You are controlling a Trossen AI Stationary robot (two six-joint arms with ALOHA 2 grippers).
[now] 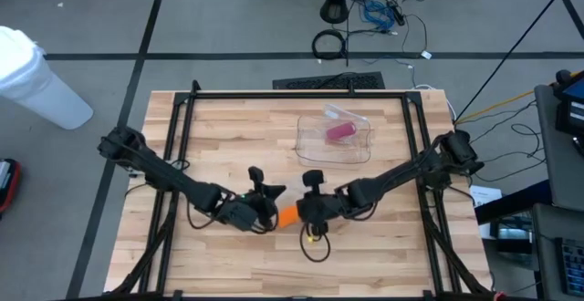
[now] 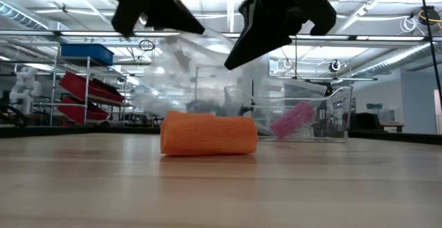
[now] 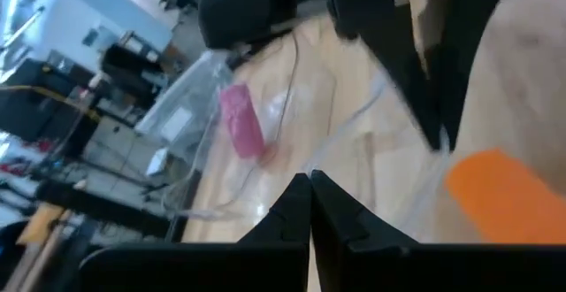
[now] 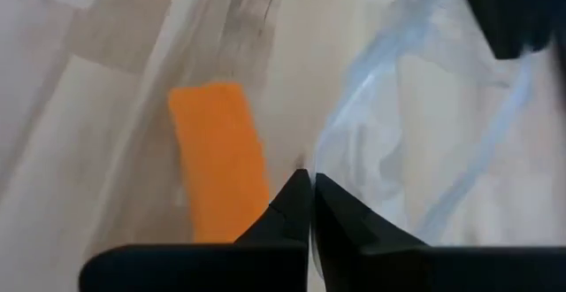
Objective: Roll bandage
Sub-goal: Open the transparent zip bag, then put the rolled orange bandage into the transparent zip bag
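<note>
Orange and tightly wound, the soft fabric bandage roll (image 2: pixel 208 133) lies on its side on the wooden bench (image 1: pixel 228 123) near the middle, between the left gripper (image 1: pixel 263 212) and right gripper (image 1: pixel 313 217). Both hang just above it with jaws pinched closed, apparently sharing a thin clear plastic film (image 4: pixel 416 106). A clear plastic container (image 1: pixel 335 137) holding a pink roll (image 1: pixel 340 132) sits behind. Judging by this, tugging unevenly could tear the film or nudge the bandage into unrolling.
</note>
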